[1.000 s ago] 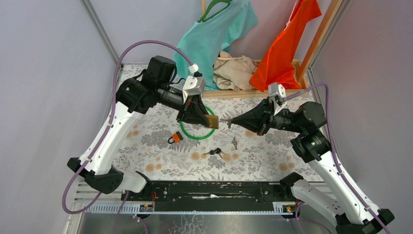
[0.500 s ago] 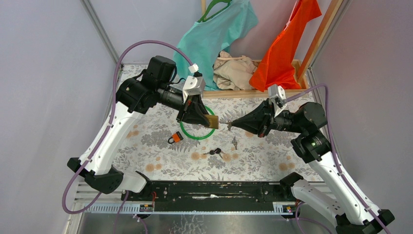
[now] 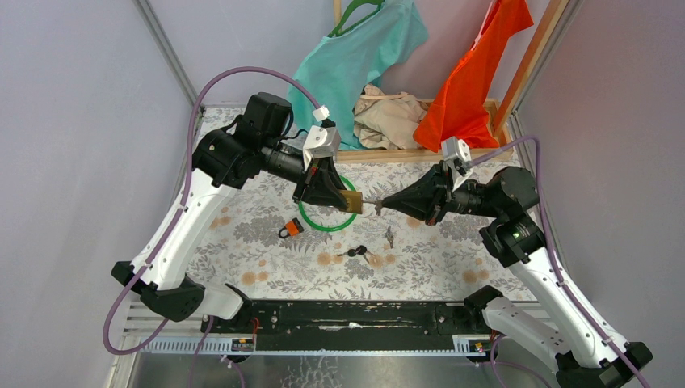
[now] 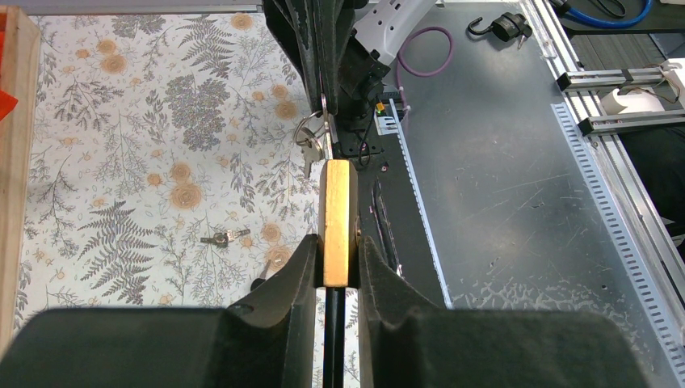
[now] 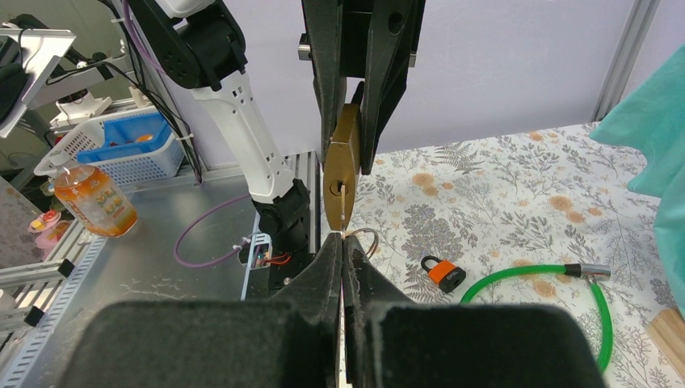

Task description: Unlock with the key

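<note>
A brass padlock (image 3: 350, 202) hangs in mid-air over the floral table, and my left gripper (image 3: 340, 196) is shut on its body. In the left wrist view the padlock (image 4: 338, 218) stands edge-on between the black fingers (image 4: 295, 275). From the right, my right gripper (image 3: 380, 204) is shut on a silver key (image 5: 342, 204) whose blade sits in the keyhole on the padlock's (image 5: 342, 158) bottom face. A key ring (image 5: 368, 239) dangles beside the right fingertips (image 5: 329, 259). The shackle is hidden behind the left gripper.
On the table below lie a small orange padlock (image 3: 292, 229), a green cable loop (image 3: 327, 223), black-headed keys (image 3: 360, 254) and a silver key (image 3: 389, 237). A wooden rack with clothes (image 3: 388, 117) stands at the back. A bottle (image 5: 93, 198) and a blue basket (image 5: 133, 145) sit off the table.
The right wrist has shifted slightly with the key still in the padlock. The left arm and the padlock have stayed put.
</note>
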You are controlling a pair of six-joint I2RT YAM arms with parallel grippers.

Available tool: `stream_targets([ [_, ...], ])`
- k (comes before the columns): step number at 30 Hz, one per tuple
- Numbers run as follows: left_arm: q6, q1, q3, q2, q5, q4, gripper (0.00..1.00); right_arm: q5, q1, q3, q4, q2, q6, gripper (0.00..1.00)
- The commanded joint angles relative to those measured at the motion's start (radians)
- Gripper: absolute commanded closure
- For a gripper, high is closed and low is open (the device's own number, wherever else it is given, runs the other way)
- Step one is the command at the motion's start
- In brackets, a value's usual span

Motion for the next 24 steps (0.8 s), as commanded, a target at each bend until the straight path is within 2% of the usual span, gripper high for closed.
stream_targets([
  [1,-0.014,-0.009,0.040,-0.010,0.044,0.078,1.00,-0.030,0.003,0.017,0.071,0.007,0.014,1.00],
  [24,-0.027,-0.033,0.058,0.009,0.029,0.077,1.00,-0.011,0.047,0.058,0.066,0.079,-0.013,1.00],
])
